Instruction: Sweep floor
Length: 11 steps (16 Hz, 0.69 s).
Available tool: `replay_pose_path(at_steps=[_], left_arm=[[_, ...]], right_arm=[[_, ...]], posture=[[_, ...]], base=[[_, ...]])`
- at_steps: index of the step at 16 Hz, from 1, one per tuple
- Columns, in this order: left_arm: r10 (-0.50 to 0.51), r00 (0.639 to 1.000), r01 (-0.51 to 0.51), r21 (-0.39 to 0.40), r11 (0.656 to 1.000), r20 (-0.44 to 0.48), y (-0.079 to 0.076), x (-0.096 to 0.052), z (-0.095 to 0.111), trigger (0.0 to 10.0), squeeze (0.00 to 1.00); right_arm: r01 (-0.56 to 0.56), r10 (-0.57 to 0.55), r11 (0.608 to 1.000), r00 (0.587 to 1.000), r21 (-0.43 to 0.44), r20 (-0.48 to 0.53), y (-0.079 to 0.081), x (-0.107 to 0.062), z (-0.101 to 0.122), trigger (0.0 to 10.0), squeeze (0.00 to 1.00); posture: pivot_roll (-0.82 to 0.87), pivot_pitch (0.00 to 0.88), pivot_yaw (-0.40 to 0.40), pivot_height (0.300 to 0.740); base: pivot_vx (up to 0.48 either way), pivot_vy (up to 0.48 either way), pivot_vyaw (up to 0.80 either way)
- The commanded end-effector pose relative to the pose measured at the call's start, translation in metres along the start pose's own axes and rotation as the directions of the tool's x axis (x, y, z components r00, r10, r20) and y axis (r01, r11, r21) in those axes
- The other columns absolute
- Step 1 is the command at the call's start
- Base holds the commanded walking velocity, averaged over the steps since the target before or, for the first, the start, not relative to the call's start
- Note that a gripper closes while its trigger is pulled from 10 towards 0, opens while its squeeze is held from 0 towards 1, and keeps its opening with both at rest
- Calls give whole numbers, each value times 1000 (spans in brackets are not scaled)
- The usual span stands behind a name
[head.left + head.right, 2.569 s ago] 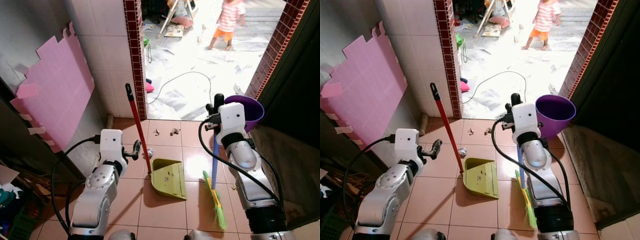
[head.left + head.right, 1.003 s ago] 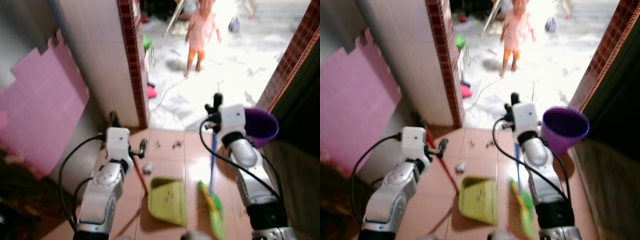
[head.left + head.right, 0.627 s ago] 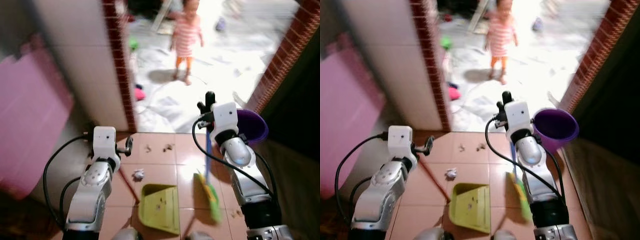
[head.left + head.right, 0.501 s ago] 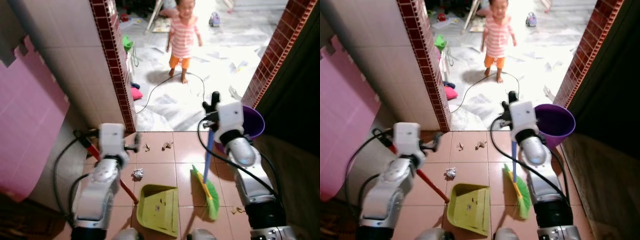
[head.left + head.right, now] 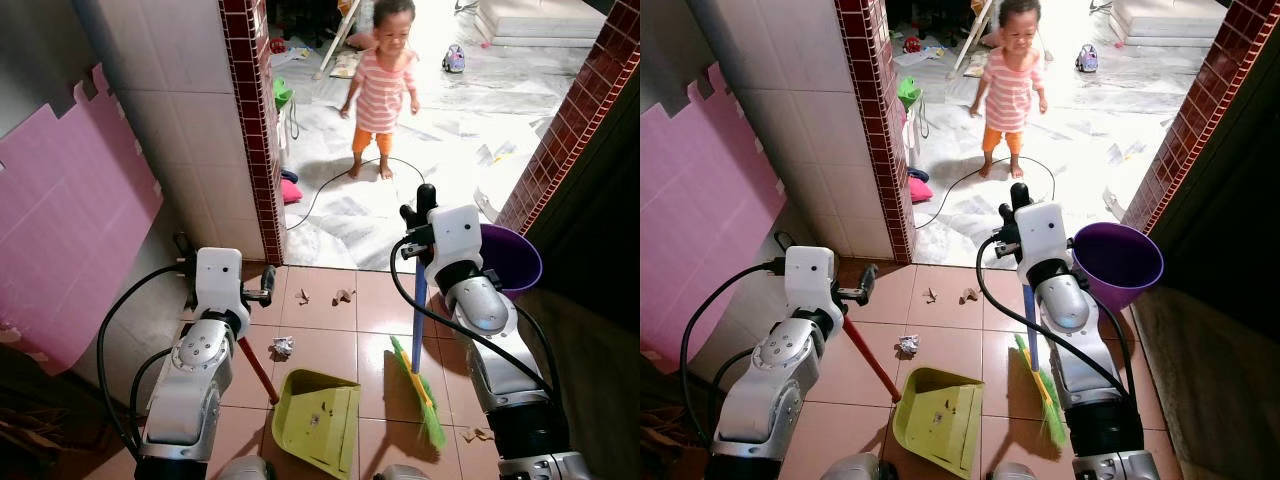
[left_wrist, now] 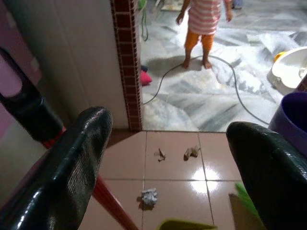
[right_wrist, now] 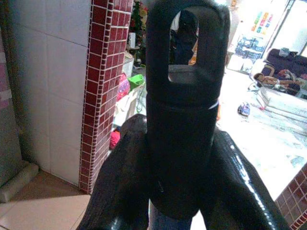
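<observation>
Broom with the blue plastic handle and green bristles [image 5: 418,350] stood nearly upright on the terracotta floor tiles [image 5: 330,345], its long axis running from the black hanging loop at the top down to the bristle head, which fanned out toward me along the floor. My right gripper [image 7: 180,158] was clamped tight around the black cap of that handle, both fingers pressed against it. Just left of the bristles lay the lime-green plastic dustpan [image 5: 316,422], its open mouth facing the bristles and its red stick handle [image 5: 868,361] slanting up to my left. My left gripper [image 6: 168,163] hung spread wide with nothing between its glossy black fingers [image 6: 76,167]; in the left wrist view the red stick passed beside one finger, but I couldn't tell whether it touched.

A crumpled white paper scrap [image 5: 282,347] sat on the tiles ahead of the dustpan, and two small brown bits of debris [image 5: 344,296] lay nearer the threshold. A round purple plastic bucket [image 5: 512,255] stood by the dark brick doorpost to the right, a pink jagged-edged foam panel [image 5: 70,210] leaned on the left wall, and a child in a striped shirt [image 5: 382,90] stood on the marble floor beyond.

Compared with half a second earlier, the dustpan and broom head appeared slightly farther right in the left eye view, the bucket looked fuller in view, and the child stood a little closer.
</observation>
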<state>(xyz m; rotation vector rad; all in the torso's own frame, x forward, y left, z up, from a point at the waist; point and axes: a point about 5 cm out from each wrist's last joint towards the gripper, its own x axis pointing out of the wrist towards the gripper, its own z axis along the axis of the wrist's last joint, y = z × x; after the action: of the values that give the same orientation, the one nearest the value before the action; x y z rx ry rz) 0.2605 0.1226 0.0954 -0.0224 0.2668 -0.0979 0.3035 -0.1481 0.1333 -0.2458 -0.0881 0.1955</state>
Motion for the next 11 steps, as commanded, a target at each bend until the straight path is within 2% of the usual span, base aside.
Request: replay_pose_path(at_steps=[1,4,7,11], left_arm=[[-18,999,18,14,1000,42,-2,-3,7,10000,0],[-32,996,28,50,998,84,-5,-9,12,10000,0],[-35,985,15,120,993,170,-5,-16,21,10000,0],[-56,946,-7,193,981,319,-6,-21,47,10000,0]], right_arm=[[1,0,1000,999,-14,43,-1,4,9,10000,0],[2,-1,1000,999,-8,44,1,6,9,10000,0],[1,-1,1000,999,-4,45,2,7,8,10000,0],[-4,3,1000,998,2,59,7,14,11,10000,0]], posture=[[-31,0,28,740],[-20,0,29,740],[-4,0,26,740],[18,0,17,740]], base=[[0,0,0],[0,0,0],[0,0,0],[0,0,0]])
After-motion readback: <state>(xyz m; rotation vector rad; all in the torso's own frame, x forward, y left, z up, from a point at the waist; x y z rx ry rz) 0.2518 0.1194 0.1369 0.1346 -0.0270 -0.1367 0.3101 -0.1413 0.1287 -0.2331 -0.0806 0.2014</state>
